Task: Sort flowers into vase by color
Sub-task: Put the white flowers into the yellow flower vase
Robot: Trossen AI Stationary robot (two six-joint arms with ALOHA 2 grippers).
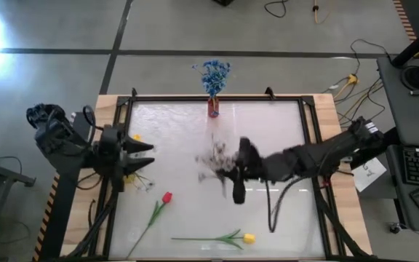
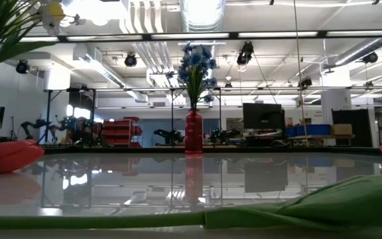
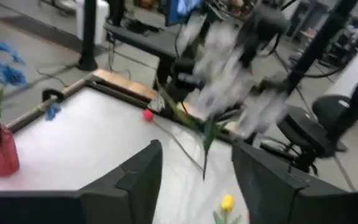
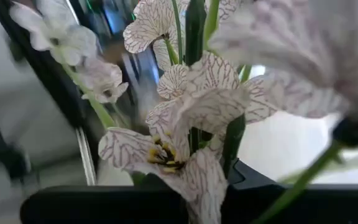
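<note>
My right gripper (image 1: 229, 172) hangs over the table's middle, shut on a bushy white flower spray (image 1: 212, 156) whose veined blooms (image 4: 185, 118) fill the right wrist view. My left gripper (image 3: 197, 186) waits open at the table's left edge, nothing between its fingers, and faces the spray (image 3: 229, 68). A red vase (image 1: 213, 109) with blue blossoms (image 1: 214, 73) stands at the far edge. A red tulip (image 1: 166, 197) and a yellow tulip (image 1: 249, 237) lie flat on the near part of the table. My right gripper holds the white spray by its green stems (image 4: 194, 140), just below the blooms. The gripper's own body hides the place of contact. The fingers reach in about level from the table's right. The spray is lifted clear of the table, blooms toward the left arm.
A few small blooms (image 1: 141, 182) stand on stems above the table near the left gripper. A black frame (image 1: 217, 97) rims the white table. The tulip stem (image 2: 178, 218) runs along the near edge in the low view. Room stays free between the vase and the tulips.
</note>
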